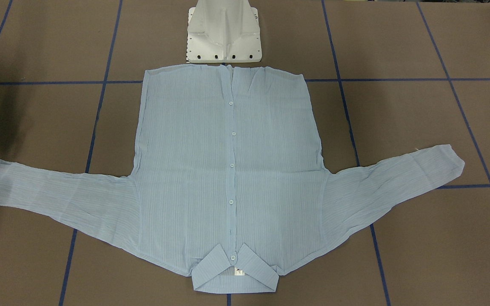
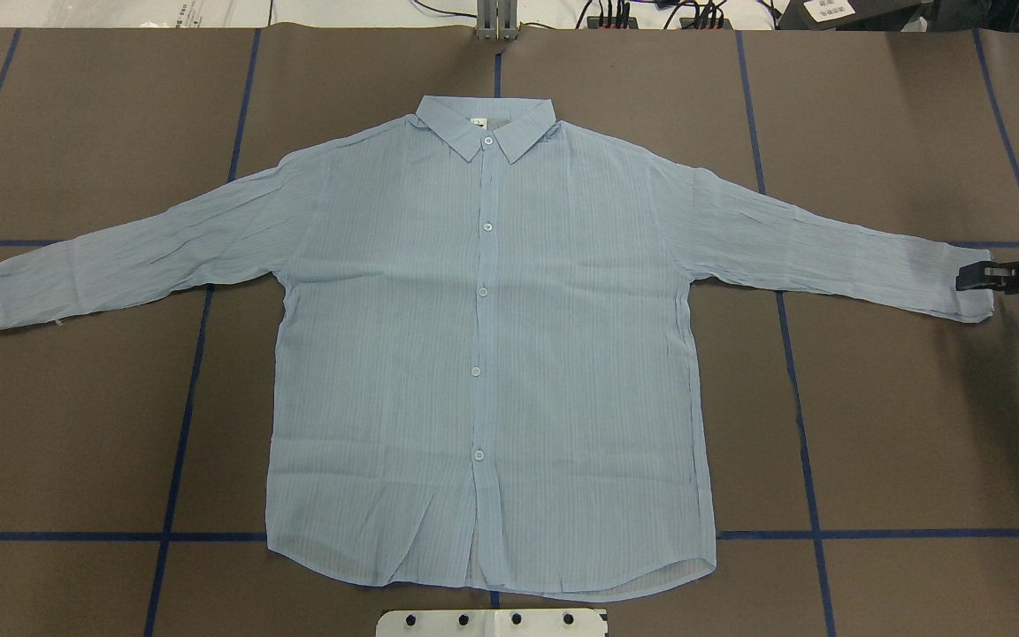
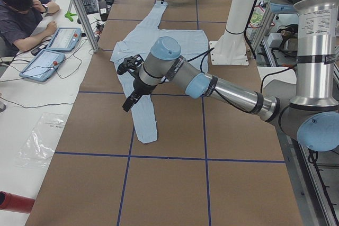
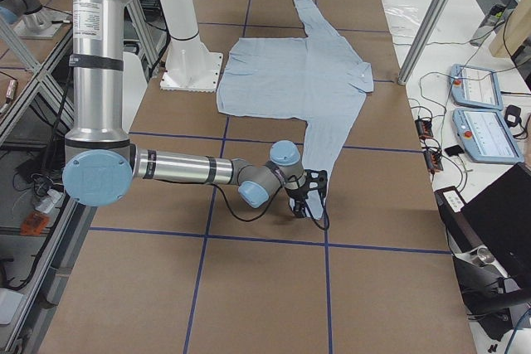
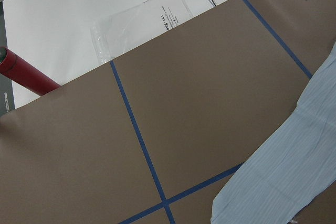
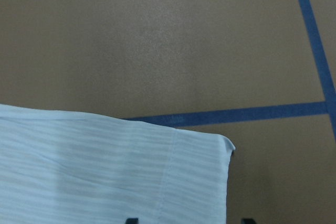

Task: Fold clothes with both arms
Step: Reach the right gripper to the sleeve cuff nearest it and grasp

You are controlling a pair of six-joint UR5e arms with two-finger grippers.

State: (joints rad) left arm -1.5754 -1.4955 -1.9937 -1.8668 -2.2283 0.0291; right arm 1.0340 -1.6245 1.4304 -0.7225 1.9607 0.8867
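The light blue striped shirt (image 2: 483,354) lies flat and buttoned on the brown table, collar (image 2: 485,124) far from the robot, both sleeves spread out. My right gripper (image 2: 974,279) is low at the cuff of the sleeve on my right. In the right wrist view its fingertips (image 6: 131,220) stand apart on either side of the cuff (image 6: 199,171), so it is open. My left gripper (image 3: 127,107) hovers above the other sleeve (image 3: 144,120), pointing down; I cannot tell if it is open. The left wrist view shows part of that sleeve and the table beside it.
The white pedestal base (image 2: 492,622) stands at the shirt's hem. Blue tape lines (image 2: 187,380) cross the table. A red cylinder (image 5: 26,74) and a plastic bag (image 5: 139,22) lie off the left end. A seated operator (image 3: 21,14) has tablets (image 3: 45,62) nearby.
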